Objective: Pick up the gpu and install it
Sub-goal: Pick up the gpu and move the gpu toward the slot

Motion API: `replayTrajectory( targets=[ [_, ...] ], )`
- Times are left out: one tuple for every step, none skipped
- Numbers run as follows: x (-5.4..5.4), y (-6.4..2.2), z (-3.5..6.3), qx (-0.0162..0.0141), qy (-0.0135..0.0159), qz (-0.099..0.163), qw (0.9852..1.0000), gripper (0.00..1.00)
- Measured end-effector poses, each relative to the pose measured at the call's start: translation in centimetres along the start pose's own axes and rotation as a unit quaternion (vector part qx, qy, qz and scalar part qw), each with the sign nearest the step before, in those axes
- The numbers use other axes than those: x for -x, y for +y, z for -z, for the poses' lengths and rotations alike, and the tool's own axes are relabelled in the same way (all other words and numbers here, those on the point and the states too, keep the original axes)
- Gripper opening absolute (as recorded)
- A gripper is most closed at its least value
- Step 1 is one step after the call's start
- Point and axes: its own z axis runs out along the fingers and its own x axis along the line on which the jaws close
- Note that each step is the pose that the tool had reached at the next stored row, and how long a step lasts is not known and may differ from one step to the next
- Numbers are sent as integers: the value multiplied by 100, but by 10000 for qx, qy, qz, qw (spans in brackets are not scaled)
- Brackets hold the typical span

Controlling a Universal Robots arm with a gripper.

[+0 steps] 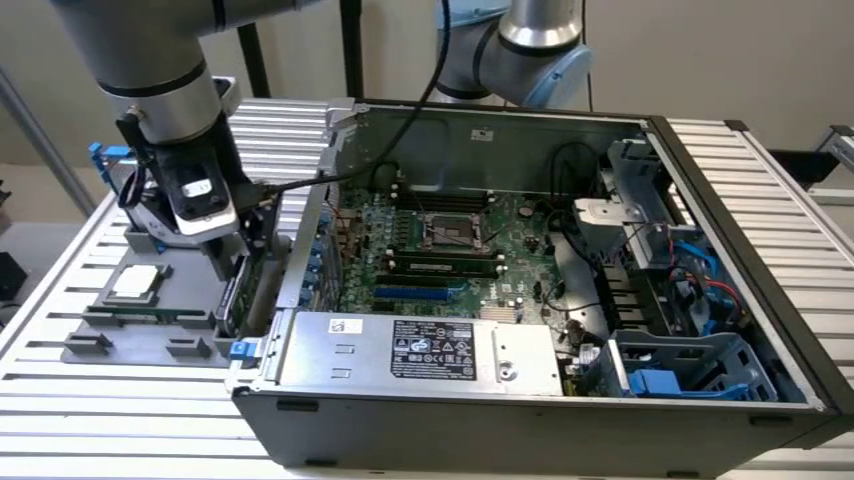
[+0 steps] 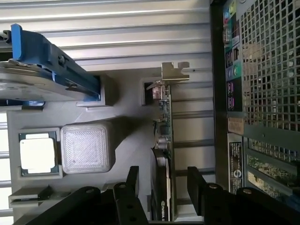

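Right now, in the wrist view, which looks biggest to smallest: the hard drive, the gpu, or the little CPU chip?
1. hard drive, partly cut off by the picture's edge.
2. gpu, long but seen edge-on and nearest the camera, so unsure against the drive.
3. CPU chip, clearly smallest.

A plain beige wall (image 1: 721, 60) closes the far side. The worktop (image 1: 120, 400) is made of pale grooved metal slats, lit softly and evenly. Two dark posts (image 1: 350, 50) rise at its far edge.
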Motion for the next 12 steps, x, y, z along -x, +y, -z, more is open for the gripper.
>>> replayTrajectory(
  targets=[
    [-2, -2, -16, -1, 1, 0, 10000, 100],
    [-3, -4, -35, -1, 1, 0, 10000, 100],
    [-5, -6, -53, -1, 1, 0, 10000, 100],
    [-6, -9, -71, -2, 1, -1, 10000, 100],
    [-7, -11, -90, -3, 0, -1, 10000, 100],
    [-8, -13, -108, -4, 0, -1, 10000, 100],
    [-8, -15, -126, -7, 0, -1, 10000, 100],
    [-8, -16, -143, -11, -1, -1, 10000, 100],
    [-8, -18, -159, -17, -1, -3, 10000, 100],
    [-8, -19, -176, -22, -2, -6, 10000, 100],
    [-9, -20, -191, -29, -2, -11, 10000, 100],
    [-9, -20, -204, -35, -3, -17, 10000, 100]
  ],
)
